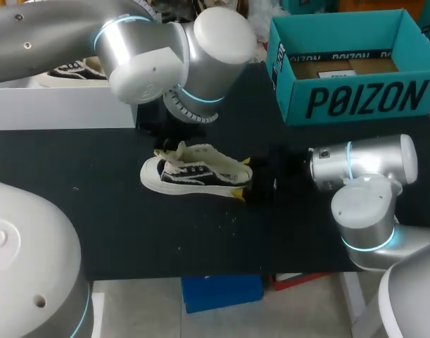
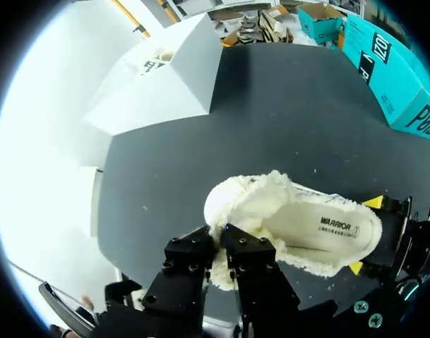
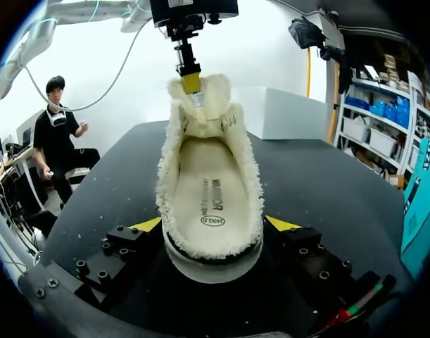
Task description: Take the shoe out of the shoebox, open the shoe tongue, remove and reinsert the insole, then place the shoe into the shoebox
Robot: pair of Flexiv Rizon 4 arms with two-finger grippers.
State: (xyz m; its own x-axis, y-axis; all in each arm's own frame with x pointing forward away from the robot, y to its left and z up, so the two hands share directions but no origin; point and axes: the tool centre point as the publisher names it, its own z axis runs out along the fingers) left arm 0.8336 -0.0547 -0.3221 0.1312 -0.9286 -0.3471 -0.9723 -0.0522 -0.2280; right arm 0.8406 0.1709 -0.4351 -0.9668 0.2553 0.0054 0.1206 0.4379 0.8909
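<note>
Shoe (image 1: 197, 176) stands midway on the black surface (image 1: 130, 232), its heel (image 3: 213, 262) clamped by the right claw (image 3: 213, 225). The left claw (image 2: 219, 253), hidden under its arm (image 1: 144, 56) from above, shows in the wrist views pinching the fleecy tongue (image 3: 207, 95), with the insole (image 3: 211, 190) lying inside. Far right, the teal shoebox (image 1: 362, 98) holds brown cardboard (image 1: 341, 67); far left, a white box (image 1: 60, 105) holds another shoe (image 1: 74, 70).

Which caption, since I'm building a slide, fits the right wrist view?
Right pincer grips the fleece-lined shoe at its heel; left pincer pinches the tongue.
</note>
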